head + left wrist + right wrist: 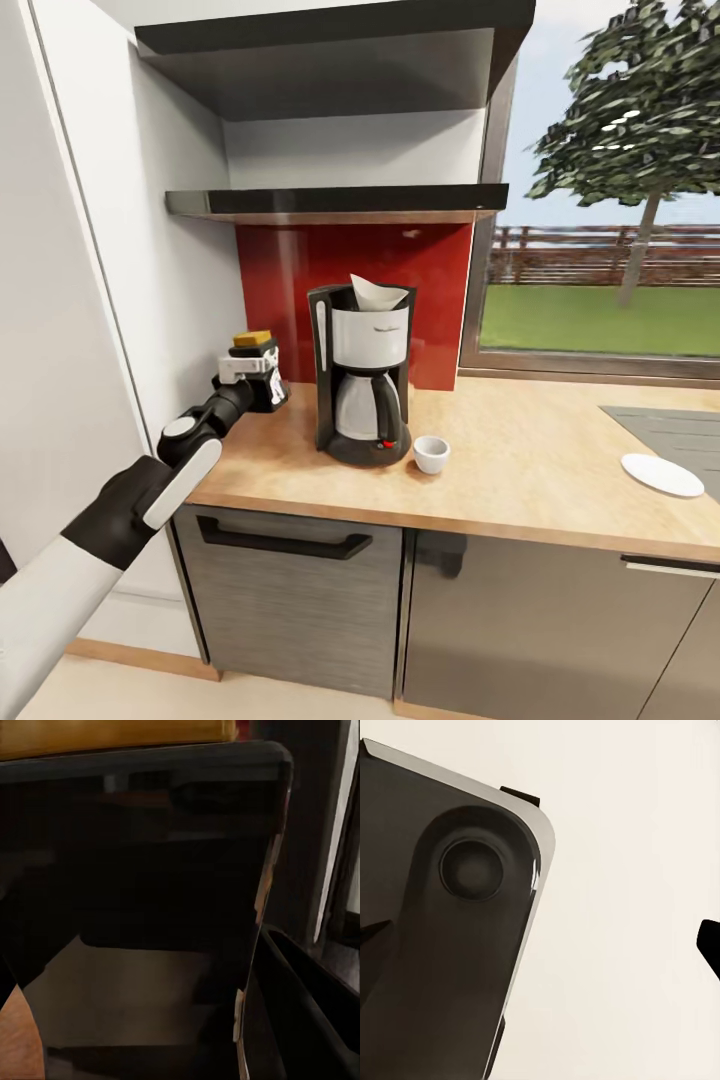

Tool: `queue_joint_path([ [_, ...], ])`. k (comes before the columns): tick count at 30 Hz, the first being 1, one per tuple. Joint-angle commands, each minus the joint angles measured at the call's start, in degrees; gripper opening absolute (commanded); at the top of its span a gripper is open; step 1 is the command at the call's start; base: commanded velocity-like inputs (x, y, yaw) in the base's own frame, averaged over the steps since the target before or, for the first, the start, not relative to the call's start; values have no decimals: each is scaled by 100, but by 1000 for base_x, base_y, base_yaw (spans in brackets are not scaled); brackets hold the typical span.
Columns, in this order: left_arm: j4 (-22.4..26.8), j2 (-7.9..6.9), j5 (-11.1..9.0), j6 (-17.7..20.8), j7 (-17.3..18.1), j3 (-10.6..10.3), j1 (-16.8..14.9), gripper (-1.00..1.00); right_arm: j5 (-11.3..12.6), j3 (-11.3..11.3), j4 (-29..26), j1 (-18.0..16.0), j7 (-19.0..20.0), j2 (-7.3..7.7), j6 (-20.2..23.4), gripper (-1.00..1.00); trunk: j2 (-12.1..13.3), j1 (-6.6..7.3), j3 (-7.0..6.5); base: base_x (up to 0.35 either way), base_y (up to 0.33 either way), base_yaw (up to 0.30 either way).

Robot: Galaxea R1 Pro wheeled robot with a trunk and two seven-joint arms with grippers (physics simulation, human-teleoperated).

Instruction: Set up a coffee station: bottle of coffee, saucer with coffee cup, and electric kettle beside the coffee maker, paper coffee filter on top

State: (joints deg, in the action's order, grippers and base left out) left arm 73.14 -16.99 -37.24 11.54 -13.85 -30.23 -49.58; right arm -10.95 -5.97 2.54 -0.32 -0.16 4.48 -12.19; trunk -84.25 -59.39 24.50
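The coffee maker (362, 385) stands on the kitchen countertop (530, 480) with the paper coffee filter (378, 292) sticking out of its top. Just left of it, the bottle of coffee (254, 342), a dark jar with a golden lid, is low over the counter, and my left gripper (252, 378) is shut on it. In the left wrist view the dark bottle of coffee (150, 892) sits close between the fingers. The coffee cup (431, 453) rests on the counter right of the machine. The saucer (662, 474) lies far right. The kitchen shelf (340, 202) is bare. The electric kettle is out of view. My right gripper (540, 945) hangs open over pale floor.
An inset sink (672, 432) lies at the counter's far right, behind the saucer. A white wall panel (110, 250) borders the counter's left end. A red backsplash (300, 280) is behind the machine, and a window (610, 250) is to the right. Dark cabinet fronts (290, 600) run below.
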Motion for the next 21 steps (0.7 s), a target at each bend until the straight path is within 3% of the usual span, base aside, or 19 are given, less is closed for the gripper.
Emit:
queue_joint_path([
  [1, -28, -6, -38, 6, -40, -21, -7, -100, 6, -44, 10, -4, -2, 1, -29, 100, -4, 0, 5, 7, -2, 0],
  [6, -287, -6, -35, -261, -22, -51, -7, -100, 6, -44, 10, -5, -2, 1, -29, 100, -4, 0, 5, 3, -1, 0],
  [9, -420, -6, -37, -422, -16, -234, -7, -100, 6, -44, 10, -4, -2, 1, -29, 100, -4, 0, 5, 0, 0, 0],
  [13, -475, 0, -38, -486, -13, -361, -7, -100, 6, -44, 10, -5, -2, 1, -29, 100, -4, 0, 5, 0, 0, 0],
  [21, -492, 3, -38, -503, -13, -402, -7, -100, 6, -44, 10, -4, -2, 1, -29, 100, -4, 0, 5, 20, 0, 0],
])
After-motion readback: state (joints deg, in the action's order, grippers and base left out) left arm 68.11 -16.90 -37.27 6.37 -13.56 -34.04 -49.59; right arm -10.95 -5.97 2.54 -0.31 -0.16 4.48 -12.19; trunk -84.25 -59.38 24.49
